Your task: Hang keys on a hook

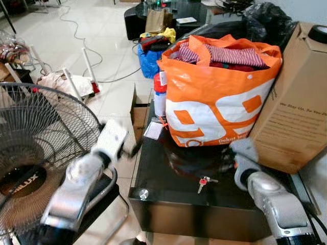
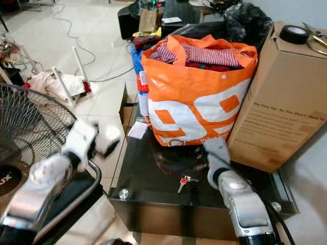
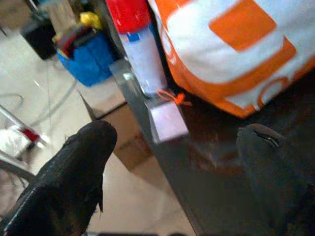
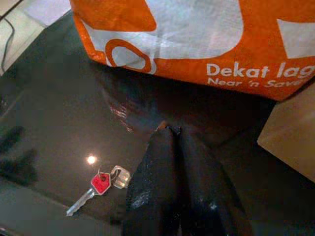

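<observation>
A small key with a red head on a silver ring [image 1: 204,182] lies flat on the black glass table [image 1: 163,196], near its front edge. My right gripper [image 4: 170,130] hovers low over the glass just right of the key [image 4: 101,184], its two black fingers pressed shut with nothing between them. My left gripper [image 3: 178,132] is open and blurred, held beyond the table's left edge at about table height. Its fingers [image 3: 74,167] frame a white tag and a spray can.
A stuffed orange shopping bag [image 1: 219,97] stands behind the key, with a tall cardboard box [image 1: 296,102] on its right. A red-capped spray can [image 1: 160,94] and a white tag [image 1: 153,130] sit at the table's left. A floor fan [image 1: 30,148] stands close on the left.
</observation>
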Robot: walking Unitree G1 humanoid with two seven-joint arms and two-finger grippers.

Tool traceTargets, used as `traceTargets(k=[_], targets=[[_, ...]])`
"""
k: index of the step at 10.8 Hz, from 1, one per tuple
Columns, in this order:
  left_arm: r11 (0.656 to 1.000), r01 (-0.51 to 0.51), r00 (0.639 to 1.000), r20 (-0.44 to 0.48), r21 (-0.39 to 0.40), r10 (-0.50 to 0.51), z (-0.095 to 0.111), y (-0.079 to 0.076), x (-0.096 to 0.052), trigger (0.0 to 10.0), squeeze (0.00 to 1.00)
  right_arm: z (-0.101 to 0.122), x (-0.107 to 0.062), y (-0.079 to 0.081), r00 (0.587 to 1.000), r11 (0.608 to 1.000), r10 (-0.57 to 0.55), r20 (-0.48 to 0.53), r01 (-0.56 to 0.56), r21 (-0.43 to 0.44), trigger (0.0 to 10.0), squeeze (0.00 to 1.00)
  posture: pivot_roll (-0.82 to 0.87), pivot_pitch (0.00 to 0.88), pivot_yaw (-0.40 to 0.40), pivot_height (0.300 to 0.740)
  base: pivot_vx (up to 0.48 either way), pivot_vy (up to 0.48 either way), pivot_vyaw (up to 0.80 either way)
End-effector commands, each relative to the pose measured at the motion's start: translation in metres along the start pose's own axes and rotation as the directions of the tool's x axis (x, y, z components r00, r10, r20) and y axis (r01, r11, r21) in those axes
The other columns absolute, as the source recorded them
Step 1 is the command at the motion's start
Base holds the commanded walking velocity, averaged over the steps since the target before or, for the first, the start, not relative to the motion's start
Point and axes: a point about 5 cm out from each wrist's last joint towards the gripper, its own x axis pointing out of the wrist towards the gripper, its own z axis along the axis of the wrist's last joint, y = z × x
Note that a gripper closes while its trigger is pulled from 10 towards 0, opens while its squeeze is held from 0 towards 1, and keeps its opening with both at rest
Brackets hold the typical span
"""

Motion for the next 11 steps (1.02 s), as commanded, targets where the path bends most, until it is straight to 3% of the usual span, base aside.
traceTargets(k=[1, 2, 4, 5, 7, 9, 11], targets=[[1.0, 0.012, 1.0, 0.004, 0.016, -0.012, 0.003, 0.002, -0.001, 10.0, 0.0, 0.001, 0.001, -0.002, 1.0, 0.998, -0.021, -0.01, 0.02, -0.052, 0.0, 0.0, -0.02, 0.0, 0.024, 0.74, 0.0, 0.0, 0.0], [1.0, 0.015, 1.0, 0.008, 0.015, -0.016, 0.003, -0.001, -0.002, 10.0, 0.0, 0.014, 0.0, 0.005, 0.995, 0.994, 0.019, 0.097, -0.029, 0.104, 0.0, 0.0, -0.01, 0.0, 0.022, 0.74, 0.0, 0.0, 0.0], [0.999, -0.037, 0.998, 0.045, -0.006, 0.037, 0.009, 0.001, 0.001, 10.0, 0.0, 0.042, -0.004, 0.003, 0.947, 0.953, -0.093, 0.308, -0.006, 0.304, 0.1, 0.0, -0.03, 0.0, 0.031, 0.74, 0.0, 0.0, 0.0], [0.999, -0.044, 0.997, 0.063, -0.012, 0.045, 0.012, 0.0, 0.005, 10.0, 0.0, 0.05, -0.008, 0.001, 0.918, 0.92, -0.148, 0.368, -0.009, 0.393, 10.0, 0.0, -0.05, 0.0, 0.043, 0.74, 0.0, 0.0, 0.0], [0.998, -0.058, 0.995, 0.082, -0.021, 0.059, 0.018, 0.001, 0.011, 10.0, 0.0, 0.061, -0.017, 0.004, 0.877, 0.919, -0.172, 0.449, -0.021, 0.393, 10.0, 0.0, -0.09, 0.0, 0.053, 0.74, 0.0, 0.0, 0.0], [0.994, -0.11, 0.989, 0.095, -0.025, 0.112, 0.018, 0.002, 0.013, 10.0, 0.0, 0.063, -0.016, 0.002, 0.859, 0.967, -0.176, 0.48, 0.06, 0.247, 10.0, 0.0, -0.07, 0.0, 0.034, 0.74, 0.0, 0.0, 0.0], [0.992, -0.127, 0.986, 0.103, -0.024, 0.128, 0.018, 0.004, 0.013, 10.0, 0.0, 0.062, -0.015, -0.002, 0.86, 0.96, -0.189, 0.474, 0.061, 0.272, 10.0, 0.0, -0.06, 0.0, 0.02, 0.74, 0.0, 0.0, 0.0]])
